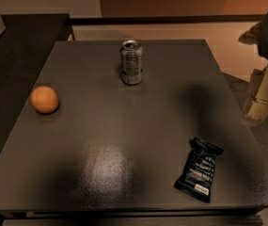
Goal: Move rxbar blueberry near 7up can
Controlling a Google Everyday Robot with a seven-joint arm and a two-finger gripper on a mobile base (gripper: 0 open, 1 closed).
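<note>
Now you've one rxbar blueberry (199, 170) front-right corner, one 7up can (131, 62) near back edge, one orange (44, 100) left edge; gripper (261, 100) off right edge, grip state can't tell.

rxbar blueberry (199, 170) flat front-right, 7up can (131, 62) upright at back, gripper (261, 101) at right edge

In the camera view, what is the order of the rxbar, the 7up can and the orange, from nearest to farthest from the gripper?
The gripper hangs at the right edge of the view, beside the table.
1. rxbar blueberry: front right of the table, on the gripper's side.
2. 7up can: at the back, near the middle.
3. orange: far left side.
</note>
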